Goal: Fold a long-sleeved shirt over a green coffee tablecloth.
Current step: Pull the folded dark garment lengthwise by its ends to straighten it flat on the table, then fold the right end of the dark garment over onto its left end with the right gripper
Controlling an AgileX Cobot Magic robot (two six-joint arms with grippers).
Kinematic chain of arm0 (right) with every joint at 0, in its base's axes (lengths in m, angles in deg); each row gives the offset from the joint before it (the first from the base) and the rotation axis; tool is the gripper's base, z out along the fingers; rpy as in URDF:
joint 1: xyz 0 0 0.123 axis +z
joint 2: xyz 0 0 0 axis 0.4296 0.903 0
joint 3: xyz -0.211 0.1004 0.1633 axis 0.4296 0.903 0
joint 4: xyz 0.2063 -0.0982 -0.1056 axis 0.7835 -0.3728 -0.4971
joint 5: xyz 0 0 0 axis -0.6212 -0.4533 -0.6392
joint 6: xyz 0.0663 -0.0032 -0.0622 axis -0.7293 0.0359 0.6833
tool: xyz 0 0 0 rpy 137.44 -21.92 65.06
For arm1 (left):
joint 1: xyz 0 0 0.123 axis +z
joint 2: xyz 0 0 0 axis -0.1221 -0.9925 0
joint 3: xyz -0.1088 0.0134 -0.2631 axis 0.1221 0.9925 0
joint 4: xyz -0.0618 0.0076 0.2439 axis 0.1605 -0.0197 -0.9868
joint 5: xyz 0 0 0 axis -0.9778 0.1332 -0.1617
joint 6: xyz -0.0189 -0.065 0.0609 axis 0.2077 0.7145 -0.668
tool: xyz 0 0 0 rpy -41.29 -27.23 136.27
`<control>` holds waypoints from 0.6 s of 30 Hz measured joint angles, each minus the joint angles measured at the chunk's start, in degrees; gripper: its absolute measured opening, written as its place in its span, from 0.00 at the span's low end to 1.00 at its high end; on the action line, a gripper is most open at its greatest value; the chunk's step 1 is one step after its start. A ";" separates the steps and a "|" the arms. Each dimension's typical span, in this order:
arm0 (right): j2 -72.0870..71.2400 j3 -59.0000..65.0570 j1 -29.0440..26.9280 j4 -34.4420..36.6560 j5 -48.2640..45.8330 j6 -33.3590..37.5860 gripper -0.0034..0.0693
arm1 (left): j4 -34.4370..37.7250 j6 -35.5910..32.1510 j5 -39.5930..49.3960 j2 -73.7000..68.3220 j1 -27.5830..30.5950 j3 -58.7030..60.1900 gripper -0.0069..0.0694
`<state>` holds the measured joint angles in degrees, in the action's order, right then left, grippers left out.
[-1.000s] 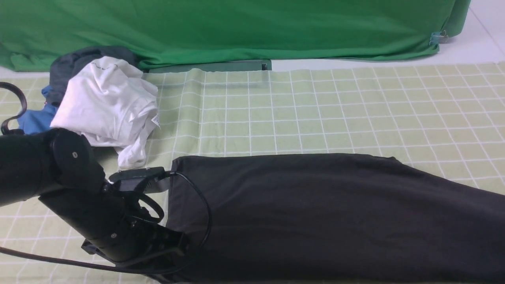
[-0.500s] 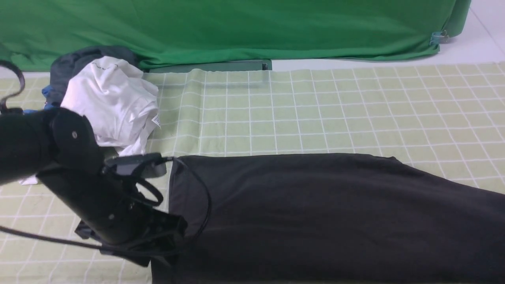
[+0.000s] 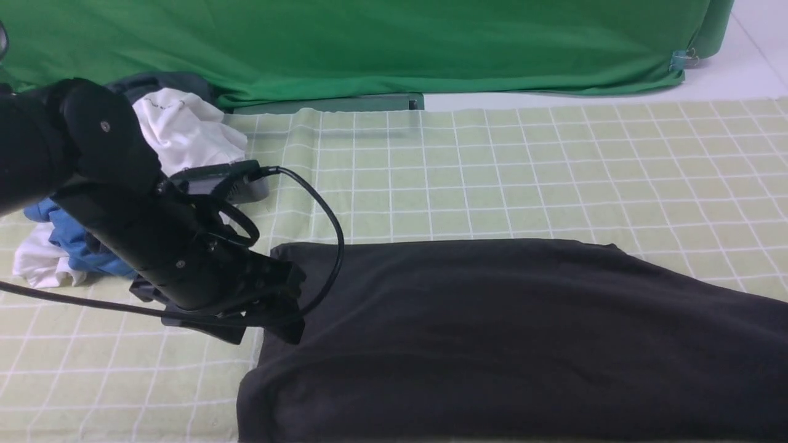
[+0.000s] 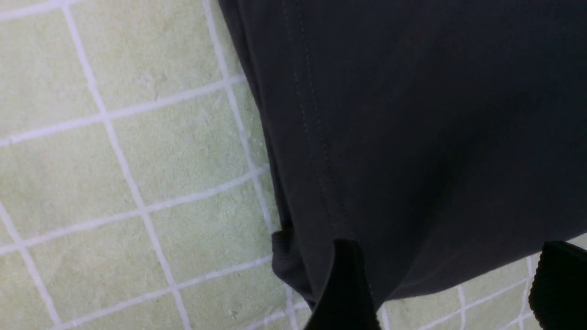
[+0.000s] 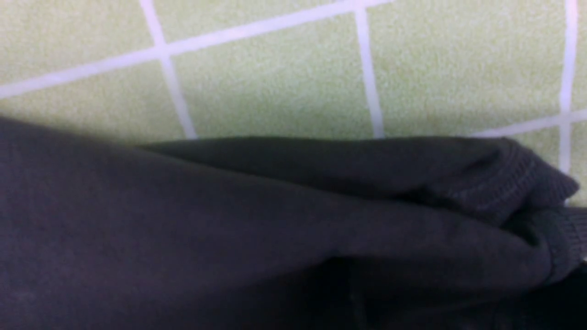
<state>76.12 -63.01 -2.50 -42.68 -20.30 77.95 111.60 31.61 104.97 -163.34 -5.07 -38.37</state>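
The long-sleeved shirt (image 3: 492, 332) lies as a long black band across the near half of the green coffee tablecloth (image 3: 492, 172), running off the right and near edges of the front view. Its white graphic is hidden. My left gripper (image 3: 268, 317) hovers over the shirt's left edge. In the left wrist view it (image 4: 451, 247) is open, its fingers (image 4: 344, 284) spread wide over a corner of the shirt (image 4: 412, 114) and the tablecloth (image 4: 114, 160). The right wrist view shows bunched shirt (image 5: 229, 229) with a ribbed edge on the tablecloth (image 5: 275, 68). The right jaws are lost in the dark fabric.
A pile of garments sits at the far left: white (image 3: 184, 132), blue (image 3: 68, 237) and dark grey (image 3: 154, 83). A plain deep-green backdrop (image 3: 369, 43) hangs behind, held by a clip (image 3: 680, 59). The left arm's cable (image 3: 329, 234) loops over the shirt's corner.
My left arm has risen and drawn back from the shirt's near left corner, which now lies uncovered on the cloth. The arm now hides part of the garment pile.
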 joint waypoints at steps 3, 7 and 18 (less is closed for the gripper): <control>0.13 0.00 0.00 0.70 -0.05 0.31 0.67 | 0.00 0.00 0.06 0.00 0.00 0.00 0.76; 0.18 0.00 0.47 2.54 -0.70 1.26 0.33 | 0.00 0.00 0.22 0.00 0.00 0.00 0.76; -4.16 -1.10 0.45 -3.96 0.07 -0.39 0.22 | -0.57 0.00 3.69 0.00 0.00 -2.04 0.76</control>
<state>71.96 -64.11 -2.05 -46.64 -20.23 77.56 111.03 31.61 108.66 -163.34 -5.07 -40.41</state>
